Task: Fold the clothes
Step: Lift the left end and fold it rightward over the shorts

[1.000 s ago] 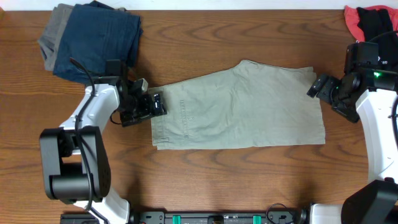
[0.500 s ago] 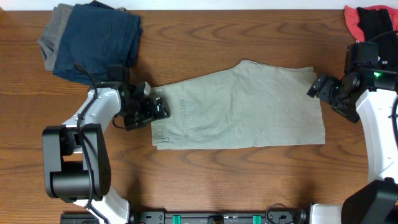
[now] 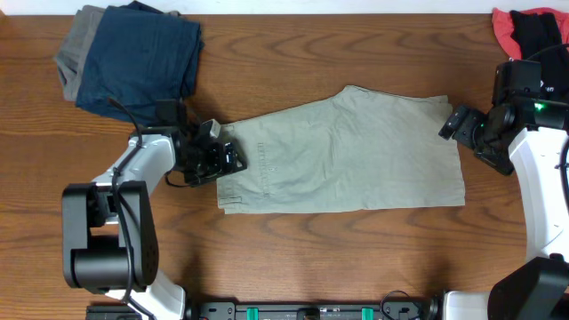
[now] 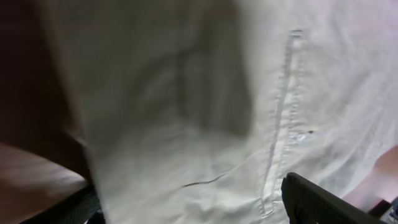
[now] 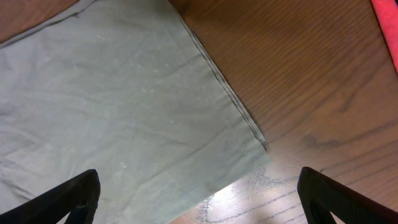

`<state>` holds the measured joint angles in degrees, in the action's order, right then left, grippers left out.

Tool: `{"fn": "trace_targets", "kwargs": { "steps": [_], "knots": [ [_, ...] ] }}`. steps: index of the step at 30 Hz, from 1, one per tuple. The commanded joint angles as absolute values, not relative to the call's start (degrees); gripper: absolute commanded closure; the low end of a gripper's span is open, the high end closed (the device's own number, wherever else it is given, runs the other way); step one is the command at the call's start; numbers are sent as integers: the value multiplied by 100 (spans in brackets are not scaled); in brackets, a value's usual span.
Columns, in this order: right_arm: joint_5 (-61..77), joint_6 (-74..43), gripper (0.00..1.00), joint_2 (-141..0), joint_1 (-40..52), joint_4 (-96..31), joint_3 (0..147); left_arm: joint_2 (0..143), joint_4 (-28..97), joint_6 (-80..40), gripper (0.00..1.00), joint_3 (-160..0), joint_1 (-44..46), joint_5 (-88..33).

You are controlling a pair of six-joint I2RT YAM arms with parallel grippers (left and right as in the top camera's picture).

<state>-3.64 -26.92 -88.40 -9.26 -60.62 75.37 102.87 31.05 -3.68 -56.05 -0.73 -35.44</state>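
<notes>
The khaki-beige shorts (image 3: 347,151) lie flat in the middle of the table, waistband to the left and leg hems to the right. My left gripper (image 3: 231,157) is at the waistband's left edge. In the left wrist view its fingers (image 4: 186,205) are spread wide and open, with the shorts' fabric and a pocket seam (image 4: 205,124) filling the space between them. My right gripper (image 3: 452,124) is open at the upper right hem corner. In the right wrist view its fingers (image 5: 198,186) straddle the hem corner of the shorts (image 5: 124,106) and bare wood.
A stack of navy-blue and grey folded garments (image 3: 133,53) lies at the back left, just behind the left arm. A red-and-black garment (image 3: 529,31) lies at the back right corner. The table (image 3: 338,258) is brown wood.
My left gripper has moved right and slightly to the front, from beside the waistband onto its edge. The right arm and the shorts have not moved.
</notes>
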Motion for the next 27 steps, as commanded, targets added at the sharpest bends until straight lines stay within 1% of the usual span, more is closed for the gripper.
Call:
{"fn": "trace_targets", "kwargs": {
  "steps": [1,5,7,8,9,12,15,16,18,23,27],
  "knots": [
    [-408,-2650,1,-8777,-937,-6066,7570,10464,2858,-482,15,-5168,169,-3450],
    [-410,-2650,1,-8777,-937,-6066,7570,10464,2746,-502,16,-5087,340,-3385],
    [-410,-2650,1,-8777,-937,-6066,7570,10464,2740,-499,22,-5087,368,-3385],
    [-410,-2650,1,-8777,-937,-6066,7570,10464,2740,-499,31,-5087,368,-3385],
    [-410,-2650,1,-8777,-937,-6066,7570,10464,2740,-499,37,-5087,366,-3385],
    [-408,-2650,1,-8777,-937,-6066,7570,10464,2746,-502,61,-5089,366,-3326],
    [-410,-2650,1,-8777,-937,-6066,7570,10464,2786,-672,72,-5089,364,-3020],
    [-408,-2650,1,-8777,-937,-6066,7570,10464,2801,-810,81,-5089,362,-2871],
    [-410,-2650,1,-8777,-937,-6066,7570,10462,2838,-998,93,-5092,355,-2703],
    [-410,-2650,1,-8777,-937,-6066,7570,10449,2867,-1041,94,-5096,355,-2687],
    [-410,-2650,1,-8777,-937,-6066,7570,10429,3133,-1041,94,-5231,355,-2550]
  ]
}}
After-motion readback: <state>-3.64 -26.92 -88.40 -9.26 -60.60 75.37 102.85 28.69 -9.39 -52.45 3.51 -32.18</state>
